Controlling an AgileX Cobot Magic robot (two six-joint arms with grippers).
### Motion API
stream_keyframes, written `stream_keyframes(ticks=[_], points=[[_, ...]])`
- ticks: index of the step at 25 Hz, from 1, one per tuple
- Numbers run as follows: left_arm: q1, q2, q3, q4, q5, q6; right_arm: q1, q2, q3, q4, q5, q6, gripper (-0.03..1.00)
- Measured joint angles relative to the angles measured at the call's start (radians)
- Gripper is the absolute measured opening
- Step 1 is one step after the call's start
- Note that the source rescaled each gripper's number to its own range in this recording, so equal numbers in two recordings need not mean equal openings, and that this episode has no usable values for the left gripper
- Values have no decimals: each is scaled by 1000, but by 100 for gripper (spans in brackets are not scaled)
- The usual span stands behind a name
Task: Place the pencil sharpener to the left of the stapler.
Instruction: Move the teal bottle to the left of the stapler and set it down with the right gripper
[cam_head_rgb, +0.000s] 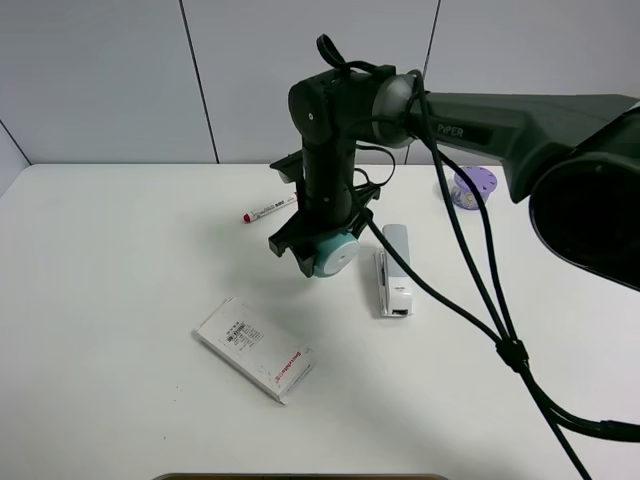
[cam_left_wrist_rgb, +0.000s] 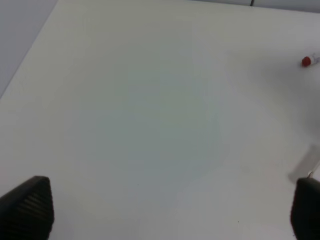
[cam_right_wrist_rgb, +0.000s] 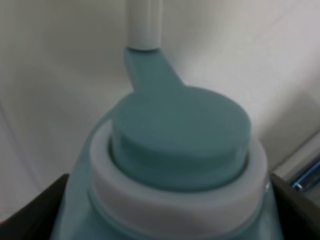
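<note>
The teal pencil sharpener (cam_head_rgb: 335, 255), its white round face turned toward the front, sits between the fingers of my right gripper (cam_head_rgb: 320, 252), which is shut on it. It hangs at or just above the table, a little left of the grey and white stapler (cam_head_rgb: 393, 270), which lies lengthwise on the table. In the right wrist view the sharpener (cam_right_wrist_rgb: 175, 150) fills the picture, with its white knob (cam_right_wrist_rgb: 144, 22) beyond it and a dark finger at each lower corner. My left gripper (cam_left_wrist_rgb: 170, 210) is open over bare table, showing only its two fingertips (cam_left_wrist_rgb: 30, 205).
A red-capped marker (cam_head_rgb: 268, 209) lies behind the sharpener, and its cap (cam_left_wrist_rgb: 306, 61) also shows in the left wrist view. A flat white packet (cam_head_rgb: 256, 349) lies front left. A purple cylinder (cam_head_rgb: 473, 186) stands at the back right. Black cables (cam_head_rgb: 490, 300) hang across the right side.
</note>
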Motion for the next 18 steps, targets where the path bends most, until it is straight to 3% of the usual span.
stream_keyframes(ticks=[18], points=[[0,0,0,0,0,0,0,103,-1,2,-41,0,0]])
